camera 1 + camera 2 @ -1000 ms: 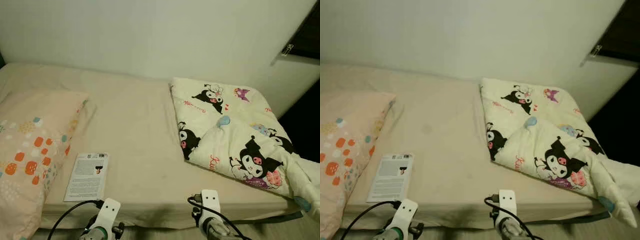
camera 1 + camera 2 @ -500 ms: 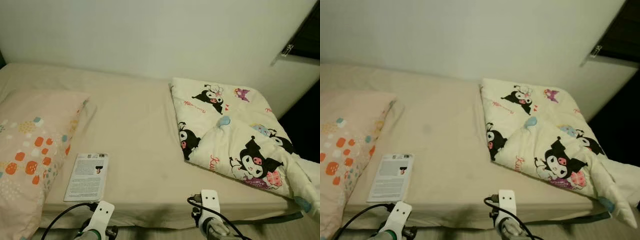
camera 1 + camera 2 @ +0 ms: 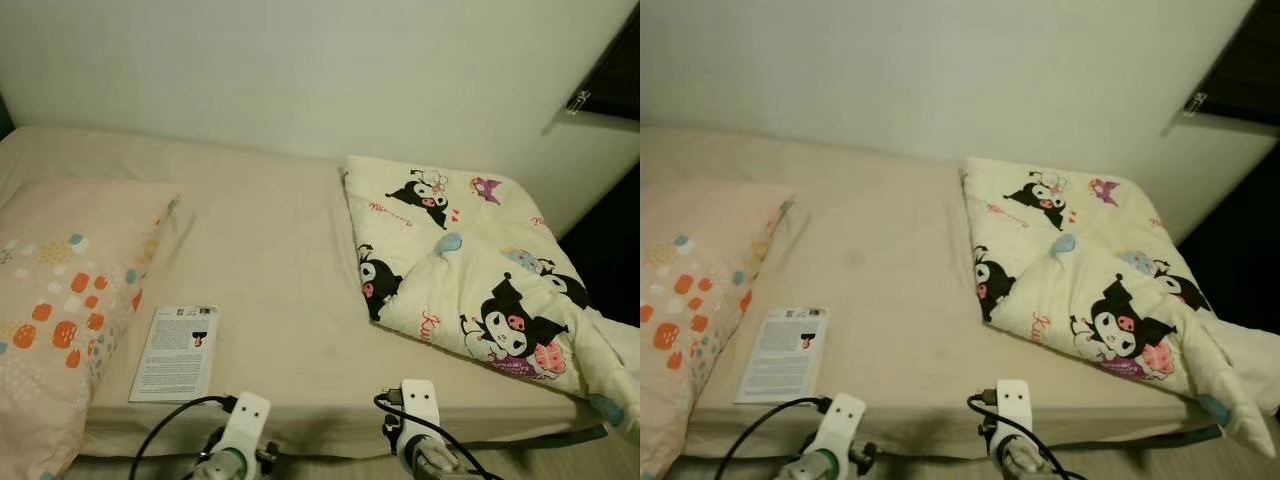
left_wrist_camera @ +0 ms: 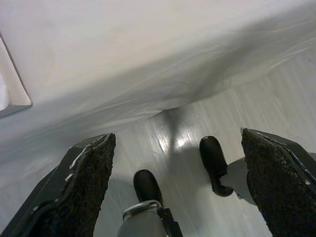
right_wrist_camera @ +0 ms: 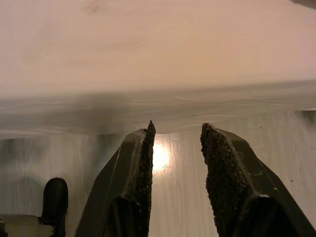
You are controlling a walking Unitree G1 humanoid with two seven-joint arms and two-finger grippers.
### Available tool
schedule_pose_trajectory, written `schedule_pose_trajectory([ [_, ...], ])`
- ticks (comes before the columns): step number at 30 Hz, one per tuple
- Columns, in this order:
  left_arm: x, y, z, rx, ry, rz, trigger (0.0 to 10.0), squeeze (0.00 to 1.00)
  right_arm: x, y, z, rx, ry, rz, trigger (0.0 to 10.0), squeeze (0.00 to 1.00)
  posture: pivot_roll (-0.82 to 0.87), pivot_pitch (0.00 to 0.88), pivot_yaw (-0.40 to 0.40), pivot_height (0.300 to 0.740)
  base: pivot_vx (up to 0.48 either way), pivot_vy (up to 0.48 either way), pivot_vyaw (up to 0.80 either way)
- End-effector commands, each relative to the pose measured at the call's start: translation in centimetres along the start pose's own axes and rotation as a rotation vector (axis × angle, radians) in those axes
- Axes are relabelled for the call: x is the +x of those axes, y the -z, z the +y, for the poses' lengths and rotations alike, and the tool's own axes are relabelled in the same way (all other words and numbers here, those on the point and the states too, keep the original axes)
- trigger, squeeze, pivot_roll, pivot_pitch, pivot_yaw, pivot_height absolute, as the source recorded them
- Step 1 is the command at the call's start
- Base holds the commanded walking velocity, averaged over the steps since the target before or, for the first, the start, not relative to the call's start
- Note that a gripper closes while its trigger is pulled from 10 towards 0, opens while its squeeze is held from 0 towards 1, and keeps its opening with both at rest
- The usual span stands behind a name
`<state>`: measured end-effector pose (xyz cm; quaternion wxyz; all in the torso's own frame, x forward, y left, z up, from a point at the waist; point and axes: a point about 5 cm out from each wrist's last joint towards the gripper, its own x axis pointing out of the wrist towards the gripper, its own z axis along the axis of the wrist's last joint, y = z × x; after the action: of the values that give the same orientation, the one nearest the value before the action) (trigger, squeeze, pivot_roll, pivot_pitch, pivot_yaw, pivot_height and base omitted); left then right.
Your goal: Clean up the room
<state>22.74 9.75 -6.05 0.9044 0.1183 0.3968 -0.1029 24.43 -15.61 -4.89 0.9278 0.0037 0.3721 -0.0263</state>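
Note:
A beige-sheeted bed (image 3: 280, 250) lies in front of me. On it, near the front edge at the left, rests a white printed booklet (image 3: 176, 352). A pink pillow with orange patches (image 3: 60, 290) lies at the left. A cream blanket with black cartoon figures (image 3: 470, 270) is folded at the right, one corner drooping off the bed. My left wrist (image 3: 245, 425) and right wrist (image 3: 418, 410) hang low before the bed's front edge. The left gripper (image 4: 176, 137) is open wide over the floor. The right gripper (image 5: 177, 126) is open by a narrow gap, empty, facing the mattress side.
A plain wall (image 3: 300, 70) runs behind the bed. A dark opening (image 3: 612, 240) lies to the right of the blanket. Pale wood floor (image 5: 173, 163) runs under the bed's edge, and my two black feet (image 4: 148, 185) stand on it.
My left wrist has swung to the right and risen a little along the bed's front edge. The right wrist has stayed put. Nothing on the bed has moved.

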Motion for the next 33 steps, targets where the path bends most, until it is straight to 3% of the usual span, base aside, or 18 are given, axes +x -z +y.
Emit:
schedule_pose_trajectory([
  [1, -0.1, 0.0, -1.1, 0.013, 0.013, 0.013, 10.0, 0.0, -0.1, 0.7, -0.4, 0.004, 0.013, 0.024, 10.0, 0.0, 0.15, 0.0, -0.096, 0.74, 0.0, 0.0, 0.0],
  [6, -0.1, -0.5, -2.3, 0.012, 0.023, 0.007, 10.0, 0.0, -0.1, 0.7, -0.5, 0.005, 0.015, 0.026, 10.0, 0.0, 0.14, 0.0, -0.095, 0.74, 0.0, 0.0, 0.0],
  [9, 0.0, 0.1, -0.7, 0.009, 0.007, 0.016, 10.0, 0.0, -0.1, 0.7, -0.5, 0.007, 0.016, 0.027, 10.0, 0.0, 0.14, 0.0, -0.095, 0.74, 0.0, 0.0, 0.0],
  [33, 0.0, 0.3, 0.1, 0.009, -0.005, 0.02, 10.0, 0.0, -0.1, 0.7, -0.5, 0.019, 0.018, 0.032, 10.0, 0.0, 0.14, 0.0, -0.092, 0.74, 0.0, 0.0, 0.0],
])
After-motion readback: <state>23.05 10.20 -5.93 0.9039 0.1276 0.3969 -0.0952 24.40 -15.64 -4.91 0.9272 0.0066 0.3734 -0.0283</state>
